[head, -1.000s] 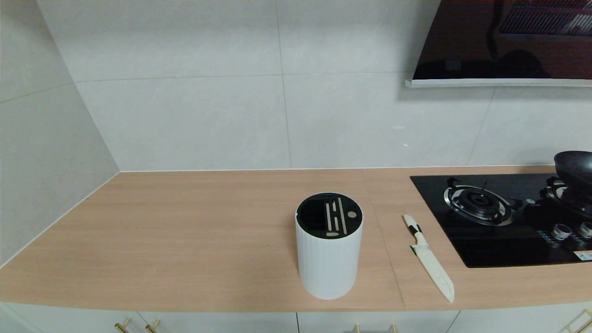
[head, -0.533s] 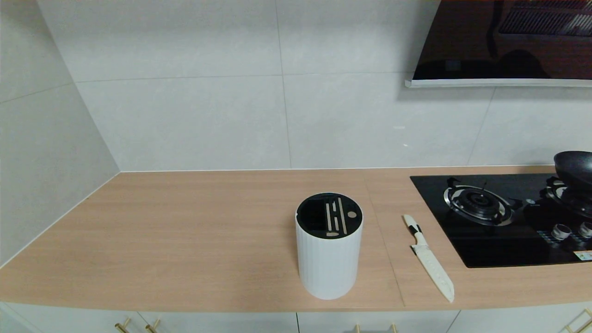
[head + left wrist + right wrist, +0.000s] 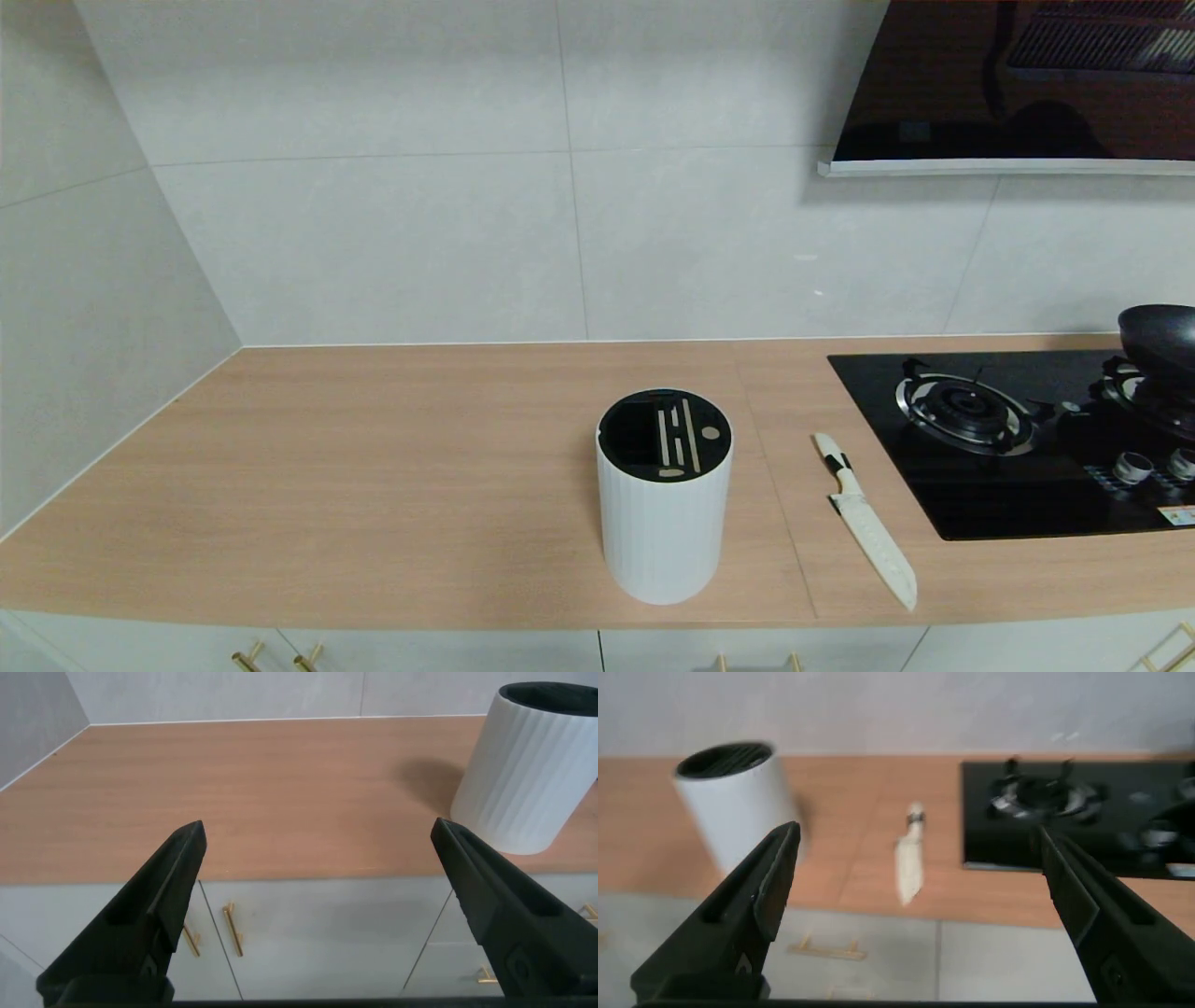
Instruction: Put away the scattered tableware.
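A dark pan [image 3: 1160,338] is cut off at the right edge; the inside of the white ribbed holder [image 3: 664,523] is too dark to read. Wooden countertop [image 3: 373,467], grey tiled wall [image 3: 373,233], black gas hob [image 3: 1008,485] at right. The holder stands upright — the white knife [image 3: 865,521] lies flat between it and the hob. The left gripper [image 3: 318,905] and right gripper [image 3: 915,905] hang before the counter's front, fingers spread wide.

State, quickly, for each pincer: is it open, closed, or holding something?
Left pincer: open, holding nothing.
Right pincer: open, holding nothing.
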You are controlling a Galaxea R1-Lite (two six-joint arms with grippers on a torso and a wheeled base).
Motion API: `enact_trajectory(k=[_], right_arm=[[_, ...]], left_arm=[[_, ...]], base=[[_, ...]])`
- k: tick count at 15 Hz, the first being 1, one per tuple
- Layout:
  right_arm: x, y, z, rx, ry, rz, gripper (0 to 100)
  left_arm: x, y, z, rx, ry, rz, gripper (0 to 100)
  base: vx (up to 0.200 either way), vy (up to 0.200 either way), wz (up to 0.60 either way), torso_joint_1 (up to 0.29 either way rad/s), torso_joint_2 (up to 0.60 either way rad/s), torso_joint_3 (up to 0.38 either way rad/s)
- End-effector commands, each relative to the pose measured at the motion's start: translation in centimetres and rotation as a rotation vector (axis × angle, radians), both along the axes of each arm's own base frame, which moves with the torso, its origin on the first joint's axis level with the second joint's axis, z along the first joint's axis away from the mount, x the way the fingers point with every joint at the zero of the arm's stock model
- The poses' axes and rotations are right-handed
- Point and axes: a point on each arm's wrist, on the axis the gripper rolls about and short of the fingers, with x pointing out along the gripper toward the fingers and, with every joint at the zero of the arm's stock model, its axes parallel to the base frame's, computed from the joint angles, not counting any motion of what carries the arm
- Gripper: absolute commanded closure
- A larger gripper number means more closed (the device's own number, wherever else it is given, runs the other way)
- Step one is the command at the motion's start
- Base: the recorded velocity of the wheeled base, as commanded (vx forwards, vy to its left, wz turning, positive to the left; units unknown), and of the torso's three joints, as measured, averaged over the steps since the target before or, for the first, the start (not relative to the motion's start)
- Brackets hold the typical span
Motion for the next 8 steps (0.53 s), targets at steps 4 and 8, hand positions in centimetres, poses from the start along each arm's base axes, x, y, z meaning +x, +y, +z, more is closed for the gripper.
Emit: enact_trajectory(k=[4,8], right_arm=[[7.4,0.7,4.0,-0.020,0.330,0.102,0],[13.7,2.4,4.5,-0.050,0.499,0.177,0]], left_arm=[[0.0,0.0,0.0,0.000,0.002,0.001,0],[0.0,0.0,0.0,-0.002,0.000,-0.002,0]], base=[[0.000,0.000,0.00,0.000,0.00,0.000],[0.000,0.000,0.00,0.000,0.00,0.000]])
